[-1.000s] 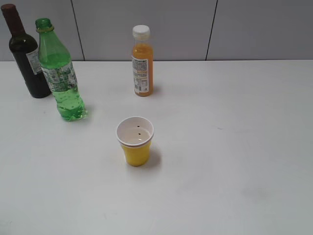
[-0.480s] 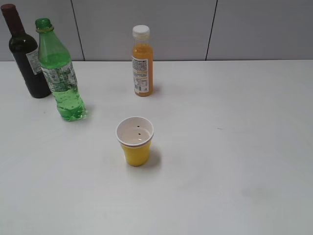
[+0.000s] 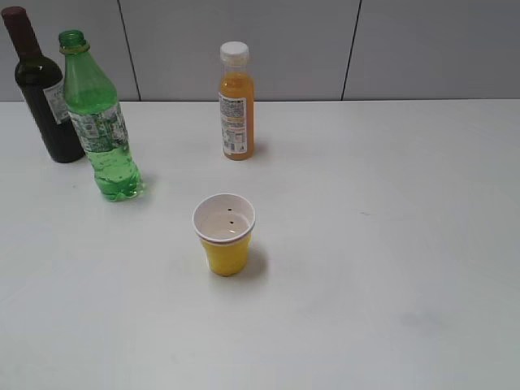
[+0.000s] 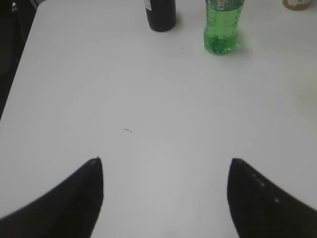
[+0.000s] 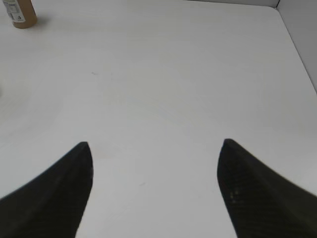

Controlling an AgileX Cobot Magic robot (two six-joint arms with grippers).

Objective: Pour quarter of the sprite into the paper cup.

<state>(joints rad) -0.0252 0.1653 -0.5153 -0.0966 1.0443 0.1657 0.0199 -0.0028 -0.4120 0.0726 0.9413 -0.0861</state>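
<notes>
The sprite, a tall green bottle with a green cap and a white-green label, stands upright at the back left of the white table. Its lower part also shows at the top of the left wrist view. The paper cup, yellow outside and white inside, stands upright near the table's middle, in front of the bottles. My left gripper is open and empty over bare table, well short of the sprite. My right gripper is open and empty over bare table. Neither gripper shows in the exterior view.
A dark wine bottle stands just behind and left of the sprite; its base shows in the left wrist view. A small orange juice bottle with a white cap stands at the back centre, and shows in the right wrist view.
</notes>
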